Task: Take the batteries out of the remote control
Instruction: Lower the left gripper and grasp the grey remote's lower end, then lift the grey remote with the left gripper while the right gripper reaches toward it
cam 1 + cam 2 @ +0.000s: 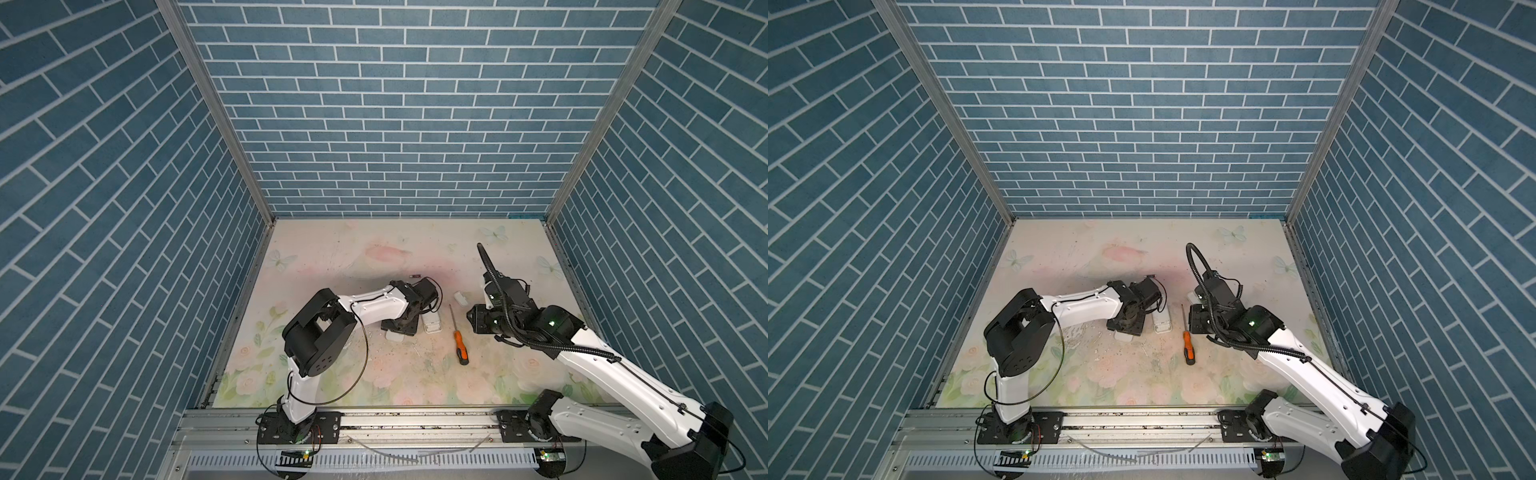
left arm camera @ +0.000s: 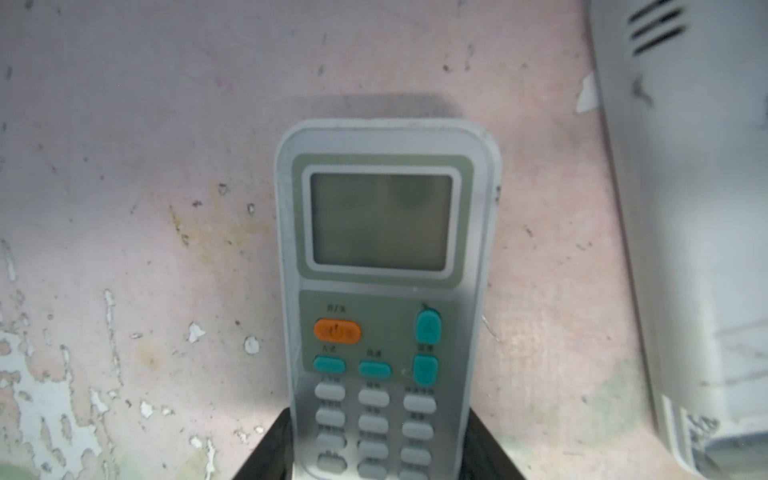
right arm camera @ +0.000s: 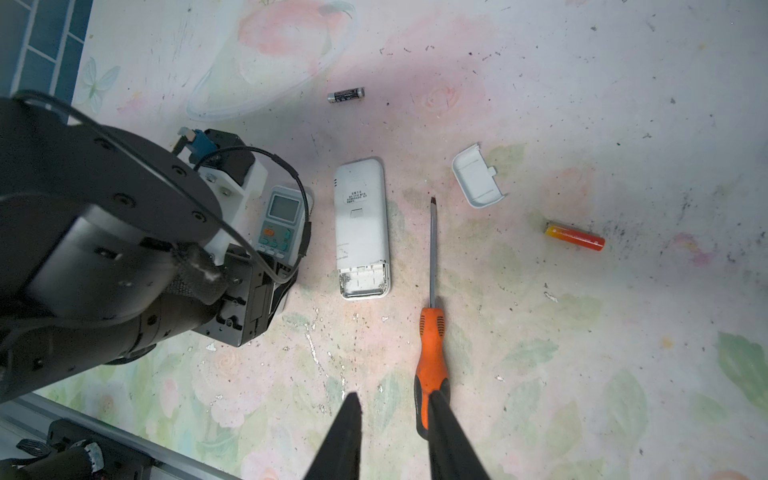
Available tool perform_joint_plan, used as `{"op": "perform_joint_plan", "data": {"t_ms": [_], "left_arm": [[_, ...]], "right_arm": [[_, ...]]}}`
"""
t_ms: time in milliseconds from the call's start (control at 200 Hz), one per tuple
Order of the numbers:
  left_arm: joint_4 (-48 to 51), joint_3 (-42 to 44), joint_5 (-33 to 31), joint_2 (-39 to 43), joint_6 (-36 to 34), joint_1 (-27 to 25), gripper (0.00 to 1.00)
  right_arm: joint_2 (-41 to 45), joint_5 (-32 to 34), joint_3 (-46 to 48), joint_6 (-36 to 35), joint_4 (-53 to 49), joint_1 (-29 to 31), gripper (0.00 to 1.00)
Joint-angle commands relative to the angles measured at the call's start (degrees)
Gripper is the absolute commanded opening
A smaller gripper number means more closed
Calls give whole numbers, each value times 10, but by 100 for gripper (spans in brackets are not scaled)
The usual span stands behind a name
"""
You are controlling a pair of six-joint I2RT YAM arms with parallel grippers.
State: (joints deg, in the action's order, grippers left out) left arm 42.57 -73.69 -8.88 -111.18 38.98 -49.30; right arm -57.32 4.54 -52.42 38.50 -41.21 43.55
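Observation:
A grey-white remote control [image 2: 382, 249] lies face up, screen and buttons showing, and my left gripper [image 2: 379, 411] is shut on its lower sides. It also shows beside the left wrist in the right wrist view, remote control [image 3: 282, 216]. A second white remote [image 3: 361, 228] lies face down next to it, its battery bay open and empty. One black battery [image 3: 345, 94] lies farther back on the table, and an orange battery [image 3: 574, 236] lies off to the right. My right gripper [image 3: 393, 395] hangs open above the table with nothing between its fingers.
An orange-handled screwdriver [image 3: 432, 324] lies beside the face-down remote, its handle partly behind one right finger. A white battery cover [image 3: 477, 180] lies near its tip. Both top views show the screwdriver [image 1: 459, 340], the cover [image 1: 461, 298] and the black battery [image 1: 414, 275]. Blue brick walls enclose the table.

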Motion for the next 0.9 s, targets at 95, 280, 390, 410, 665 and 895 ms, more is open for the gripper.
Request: {"op": "perform_joint_plan", "data": {"t_ms": [95,280,390,410,665,895], "left_arm": [[-59,91,59,2,4,19,47],[-158,156,119,66,14,30,46],[-201,183,144,92,27,30,46],[-211,189,149,98,30,30,46],[-323,269,182,170,72,37,46],[-383,313,195,221,88,38,46]], "right_arm": [[-4,5,3,-10,-6,0,30],[-41,-32,-4,-19,28,0,29],[-70,-56,-7,-12,65,1,29],[-76,-59,-9,-10,70,1,29],[-133,-90,-8,23,146,5,27],[-199,-92,-43,38,181,12,26]]}}
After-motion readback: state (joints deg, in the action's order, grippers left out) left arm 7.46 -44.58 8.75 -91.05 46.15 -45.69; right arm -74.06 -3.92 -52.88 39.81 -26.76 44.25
